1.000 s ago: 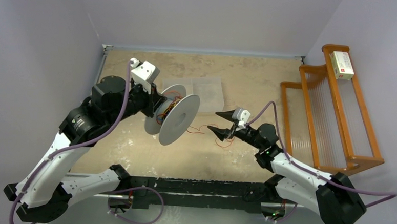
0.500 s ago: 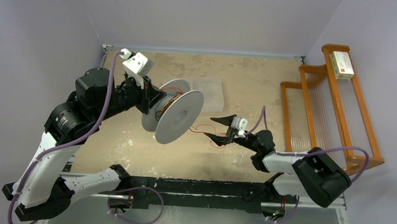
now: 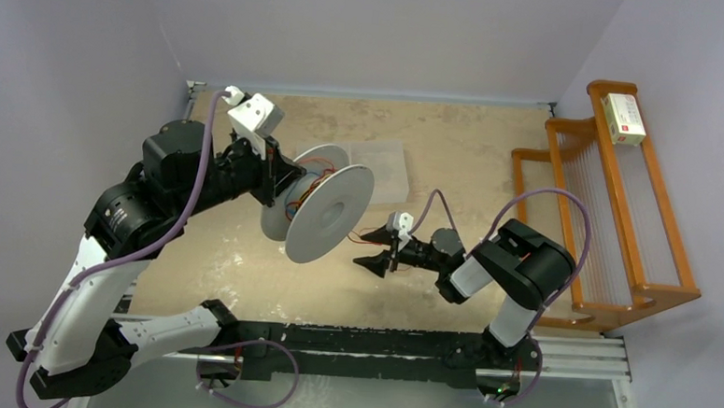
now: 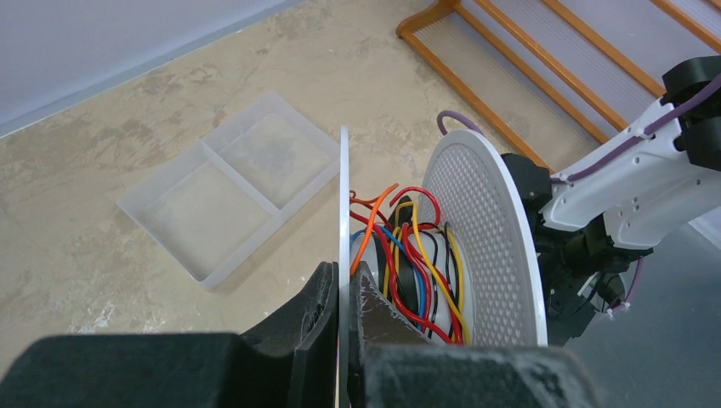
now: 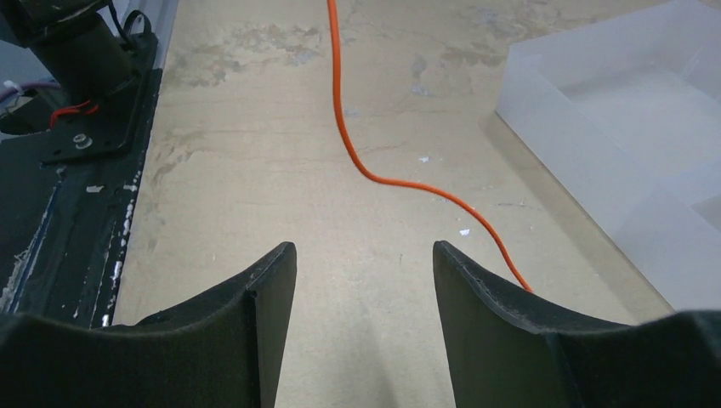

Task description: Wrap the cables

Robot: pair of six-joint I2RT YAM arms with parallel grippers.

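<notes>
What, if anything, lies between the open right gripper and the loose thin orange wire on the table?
Nothing visible. The right gripper, jaws open, faces bare beige table, where the thin orange wire runs until one finger hides it. The clear plastic tray sits off to one side, out of the path.

Cables: thin wires, mostly red-orange, loosely coiled on spool hub; one orange strand trailing, apparently slack, across counter.

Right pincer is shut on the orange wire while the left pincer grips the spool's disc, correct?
Not quite. The right wrist view shows the right pincer open, with the orange wire running past it ungripped. The left pincer does grip the spool's disc.
</notes>
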